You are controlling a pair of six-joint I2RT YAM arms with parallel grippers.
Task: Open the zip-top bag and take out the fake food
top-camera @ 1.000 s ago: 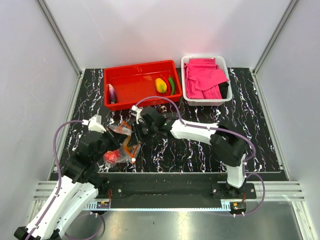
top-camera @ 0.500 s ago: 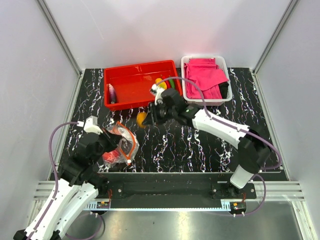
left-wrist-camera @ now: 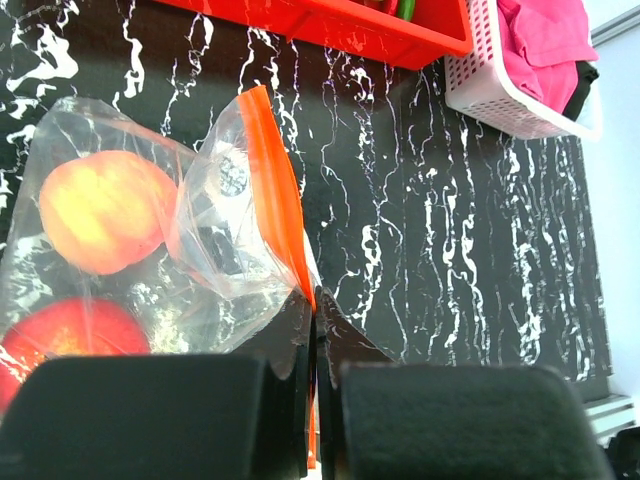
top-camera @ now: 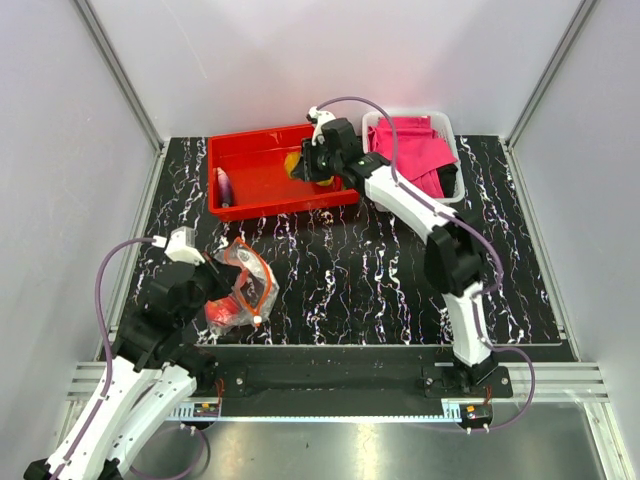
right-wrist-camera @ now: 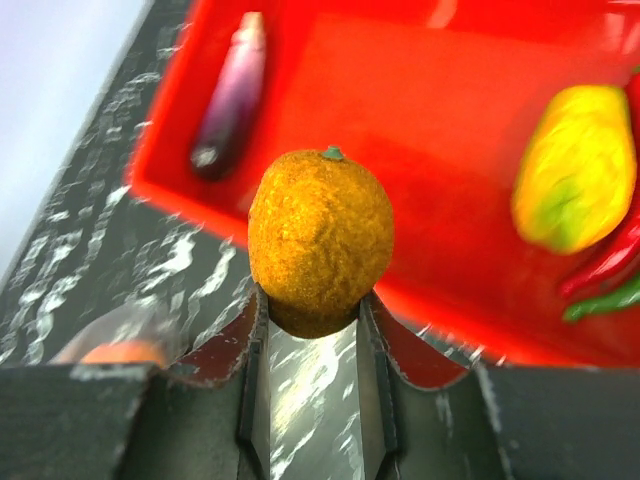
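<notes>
The right fingers (top-camera: 308, 165) are part way open and squeeze a bumpy orange (right-wrist-camera: 320, 235) between them, holding it over the red tray (top-camera: 280, 205). Inside the tray a purple eggplant (right-wrist-camera: 228, 100) lies by its left wall. A yellow mango (right-wrist-camera: 575, 180), a red chili (right-wrist-camera: 610, 255) and a green chili (right-wrist-camera: 615, 300) lie together near its right wall. The clear bag (left-wrist-camera: 220, 220) hangs from the left fingers over the black surface (left-wrist-camera: 450, 250) on the near side of the tray, apart from it. The left fingers (left-wrist-camera: 312, 350) are pinched tight on the bag's orange zip strip (left-wrist-camera: 275, 185). A peach-coloured fruit (left-wrist-camera: 100, 210) and a red fruit (left-wrist-camera: 70, 335) are inside the bag. A white basket (left-wrist-camera: 490, 85) with pink cloths (left-wrist-camera: 545, 40) stands just beside the tray's right wall.
</notes>
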